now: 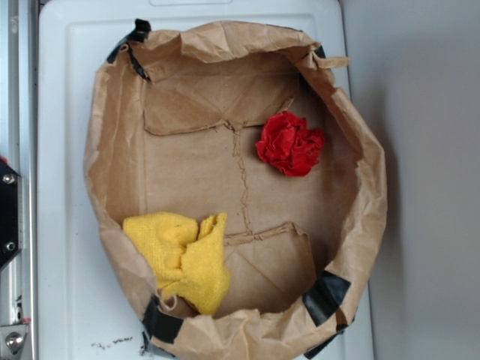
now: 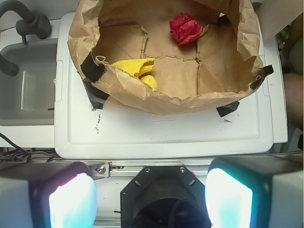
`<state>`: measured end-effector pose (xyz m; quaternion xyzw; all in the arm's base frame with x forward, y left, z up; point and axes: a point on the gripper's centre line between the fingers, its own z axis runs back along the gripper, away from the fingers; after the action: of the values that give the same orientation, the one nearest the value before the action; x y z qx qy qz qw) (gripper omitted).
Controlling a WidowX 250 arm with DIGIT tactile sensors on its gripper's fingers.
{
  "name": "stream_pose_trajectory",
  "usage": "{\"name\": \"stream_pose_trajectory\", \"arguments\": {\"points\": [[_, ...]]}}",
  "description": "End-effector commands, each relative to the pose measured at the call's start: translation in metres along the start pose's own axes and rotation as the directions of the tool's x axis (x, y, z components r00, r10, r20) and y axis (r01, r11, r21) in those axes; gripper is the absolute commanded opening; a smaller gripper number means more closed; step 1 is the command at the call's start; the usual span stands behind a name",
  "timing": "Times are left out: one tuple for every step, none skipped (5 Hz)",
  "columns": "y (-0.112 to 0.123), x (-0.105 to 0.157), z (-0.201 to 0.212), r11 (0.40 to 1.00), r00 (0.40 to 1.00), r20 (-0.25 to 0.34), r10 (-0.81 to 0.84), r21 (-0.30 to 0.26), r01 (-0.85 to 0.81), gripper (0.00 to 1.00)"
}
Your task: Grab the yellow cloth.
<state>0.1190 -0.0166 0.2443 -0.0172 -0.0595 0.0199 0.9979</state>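
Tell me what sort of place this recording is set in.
Probably a lab bench mocked up as a toy kitchen: a small sink with a dark faucet beside a white plastic board holding a taped paper-bag bin with the yellow cloth and red cloth.

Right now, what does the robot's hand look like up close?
In the wrist view, the gripper has two chunky fingers with rounded corners. Their pads look shiny pale, glowing whitish with pink and blue-green edges, and their outer sides are light grey. Between them is open space. No cables or markings show on the gripper.
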Motion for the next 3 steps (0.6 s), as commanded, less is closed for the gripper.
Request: {"name": "stream_pose_trajectory", "arguments": {"points": [[0.0,0.0,0.0,1.0,1.0,0.0,0.0,0.0,0.0,1.0],[0.024,0.049,-0.019,0.999,0.999,-0.015,0.043,-0.016,-0.044,1.0],[0.034,0.097,-0.024,0.994,0.994,-0.022,0.109,-0.006,-0.109,1.0]]}}
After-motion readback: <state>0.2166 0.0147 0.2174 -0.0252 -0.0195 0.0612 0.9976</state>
